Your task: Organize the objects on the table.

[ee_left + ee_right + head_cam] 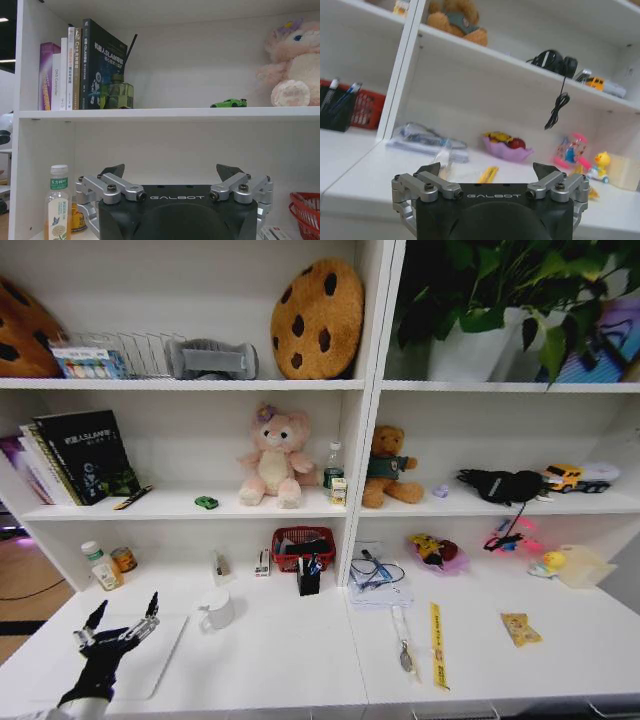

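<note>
Left gripper (122,628): held well up over the near left part of the table, above the laptop; its fingers are spread wide and nothing is held between them — the same spread shows in the left wrist view (171,175).

Right gripper (491,172): seen from its own wrist camera, fingers wide apart and empty, facing the right half of the desk.

Laptop (150,655): a thin pale slab lying flat on the table (270,660) near its front left edge, directly below the left gripper. It is judged stiff, fairly heavy and smooth; a flat lid offers no purchase from above, so hold would best be taken at an edge — the near edge by the table front is the likeliest.

Toy car (206,502): a tiny green car on the middle shelf, just left of the pink bear (272,457); also seen in the left wrist view (229,103). Judged light and hard, apt to roll; a pinch across its sides is suggested.

Pens (312,566): standing in a dark holder (308,578) before the red basket (302,543). Slim and slippery, easily rolled.

Edges: the table front lies close in front of the laptop; a slide toward it risks a fall.

Open room: bare surface is seen between the laptop and the white mug (217,610), and more toward the middle of the table. Small bottles (103,565) stand near the left wall.
</note>
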Tool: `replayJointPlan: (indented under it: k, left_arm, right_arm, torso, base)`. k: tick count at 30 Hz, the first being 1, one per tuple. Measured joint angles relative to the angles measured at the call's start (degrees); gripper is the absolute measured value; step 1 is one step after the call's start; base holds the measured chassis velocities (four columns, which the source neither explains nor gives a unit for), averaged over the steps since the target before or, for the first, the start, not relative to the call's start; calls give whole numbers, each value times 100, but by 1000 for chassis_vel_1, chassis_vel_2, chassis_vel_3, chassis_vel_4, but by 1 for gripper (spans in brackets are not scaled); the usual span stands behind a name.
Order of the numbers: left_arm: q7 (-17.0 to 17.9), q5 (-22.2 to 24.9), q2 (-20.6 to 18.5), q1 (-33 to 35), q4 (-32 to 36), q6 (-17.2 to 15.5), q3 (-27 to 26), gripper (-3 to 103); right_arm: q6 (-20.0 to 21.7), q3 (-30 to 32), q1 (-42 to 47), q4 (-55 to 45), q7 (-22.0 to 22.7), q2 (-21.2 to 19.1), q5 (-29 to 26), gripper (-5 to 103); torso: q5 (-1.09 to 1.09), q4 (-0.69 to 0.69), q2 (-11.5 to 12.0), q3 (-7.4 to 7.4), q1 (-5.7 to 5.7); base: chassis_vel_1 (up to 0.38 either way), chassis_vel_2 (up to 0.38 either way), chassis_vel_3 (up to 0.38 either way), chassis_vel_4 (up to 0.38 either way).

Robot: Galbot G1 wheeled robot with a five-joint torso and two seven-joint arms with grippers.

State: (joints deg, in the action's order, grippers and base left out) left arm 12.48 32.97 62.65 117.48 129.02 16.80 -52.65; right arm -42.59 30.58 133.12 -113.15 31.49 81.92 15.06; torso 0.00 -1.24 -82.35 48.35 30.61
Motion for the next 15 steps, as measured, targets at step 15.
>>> replayJointPlan:
  k: [15]
  left_arm:
    - [0,0,0,0,0,0,0,100]
  right_arm:
    - [1004,610,-851,-1034,-551,-308,-1347,100]
  torso:
    - [1,0,1,0,0]
  base:
    - [0,0,0,0]
